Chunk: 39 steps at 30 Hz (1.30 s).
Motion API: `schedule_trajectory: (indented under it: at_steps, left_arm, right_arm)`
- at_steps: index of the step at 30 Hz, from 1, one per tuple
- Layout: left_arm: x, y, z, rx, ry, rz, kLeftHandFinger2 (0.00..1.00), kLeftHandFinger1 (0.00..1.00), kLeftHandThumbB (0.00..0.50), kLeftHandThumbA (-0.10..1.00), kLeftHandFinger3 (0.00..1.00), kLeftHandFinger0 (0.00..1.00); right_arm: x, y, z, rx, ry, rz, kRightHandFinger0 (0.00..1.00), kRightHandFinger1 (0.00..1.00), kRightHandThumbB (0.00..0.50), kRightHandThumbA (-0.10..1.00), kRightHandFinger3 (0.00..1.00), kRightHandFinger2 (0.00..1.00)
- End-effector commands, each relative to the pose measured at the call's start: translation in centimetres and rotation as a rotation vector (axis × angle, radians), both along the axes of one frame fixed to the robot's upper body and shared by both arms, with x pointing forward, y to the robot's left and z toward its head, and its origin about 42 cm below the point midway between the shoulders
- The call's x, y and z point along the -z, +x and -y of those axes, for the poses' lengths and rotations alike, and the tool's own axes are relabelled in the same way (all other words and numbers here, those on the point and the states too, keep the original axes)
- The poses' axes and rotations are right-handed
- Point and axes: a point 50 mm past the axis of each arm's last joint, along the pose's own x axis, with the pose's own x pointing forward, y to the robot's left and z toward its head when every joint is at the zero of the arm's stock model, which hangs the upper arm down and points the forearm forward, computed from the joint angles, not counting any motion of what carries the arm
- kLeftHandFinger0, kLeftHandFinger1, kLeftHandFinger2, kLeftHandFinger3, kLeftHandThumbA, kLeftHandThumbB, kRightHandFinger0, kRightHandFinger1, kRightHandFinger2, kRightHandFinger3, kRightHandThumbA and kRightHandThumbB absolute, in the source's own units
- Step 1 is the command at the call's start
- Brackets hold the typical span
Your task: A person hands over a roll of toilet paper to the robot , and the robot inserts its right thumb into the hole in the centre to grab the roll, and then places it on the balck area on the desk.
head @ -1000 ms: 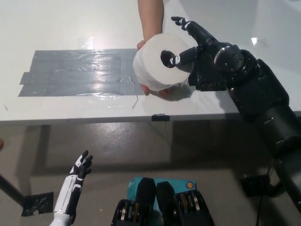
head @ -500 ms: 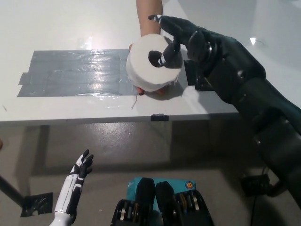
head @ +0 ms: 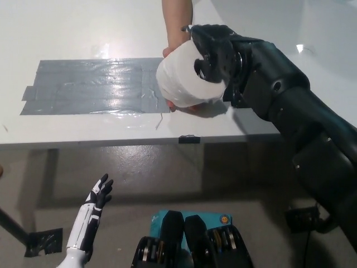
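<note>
A white toilet paper roll hangs above the table's front edge, at the right end of the dark taped area. My black right hand is closed around its right side, thumb in the centre hole and fingers curled over the top. A person's hand reaches in from the far side and still supports the roll from behind and beneath. My white left hand rests low at the lower left, fingers spread, holding nothing.
The white table ends at a front edge just below the roll, with a small black clip on it. Grey floor lies beneath. Black tape marks the floor at lower left.
My right hand has shut over the roll, fingers wrapping its top with the thumb deeper in the hole. The roll shifted slightly right. The left hand barely moved.
</note>
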Motion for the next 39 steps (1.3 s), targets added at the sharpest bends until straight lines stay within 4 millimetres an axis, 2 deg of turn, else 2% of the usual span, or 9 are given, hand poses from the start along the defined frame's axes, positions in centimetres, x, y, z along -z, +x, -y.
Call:
schedule_trajectory:
  at_steps: [1,13,16,18,19,21,26,32,39]
  left_arm:
    - [-1.4,0.5,0.2,0.019,0.005,0.049,1.00,1.00,0.132,1.00,1.00,1.00]
    - [-1.7,0.8,0.4,0.025,0.021,0.048,1.00,1.00,0.132,1.00,1.00,1.00]
    - [-1.9,0.8,0.4,0.024,0.028,0.052,1.00,1.00,0.130,1.00,1.00,1.00]
    - [-1.9,0.9,0.4,0.025,0.025,0.056,1.00,1.00,0.130,1.00,1.00,1.00]
    - [-1.9,0.9,0.4,0.025,0.025,0.056,1.00,1.00,0.130,1.00,1.00,1.00]
    - [-2.0,1.2,0.4,0.022,0.041,0.062,1.00,1.00,0.140,1.00,1.00,1.00]
    - [-2.4,1.3,0.5,0.036,0.028,0.061,1.00,1.00,0.114,1.00,1.00,1.00]
    - [-2.7,1.9,0.4,0.041,0.038,0.068,1.00,1.00,0.117,1.00,1.00,1.00]
    - [-2.9,2.2,0.4,0.038,0.036,0.076,1.00,1.00,0.082,1.00,1.00,1.00]
  right_arm:
    - [-3.7,0.2,-1.5,-0.033,-0.022,0.071,1.00,1.00,0.406,0.93,1.00,1.00]
    - [-3.0,-0.1,-2.5,-0.042,0.023,0.100,1.00,1.00,0.354,0.90,1.00,1.00]
    - [-2.1,-0.2,-2.5,-0.024,0.055,0.109,1.00,1.00,0.339,0.70,1.00,1.00]
    - [-1.5,-0.3,-2.5,-0.012,0.109,0.108,0.50,0.62,0.257,0.13,0.79,0.73]
    - [-1.5,-0.3,-2.5,-0.011,0.111,0.108,0.50,0.62,0.257,0.13,0.79,0.73]
    - [0.7,-0.4,-1.5,0.031,0.265,0.032,0.04,0.22,0.230,-0.10,0.33,0.27]
    - [3.7,-0.5,0.3,0.154,0.476,-0.175,0.00,0.32,0.214,-0.10,0.74,0.78]
    - [5.2,-0.4,2.7,0.274,0.684,-0.338,0.01,0.57,0.197,-0.10,1.00,0.95]
    - [4.2,0.1,4.5,0.330,0.862,-0.403,0.00,0.44,0.229,-0.10,1.00,0.88]
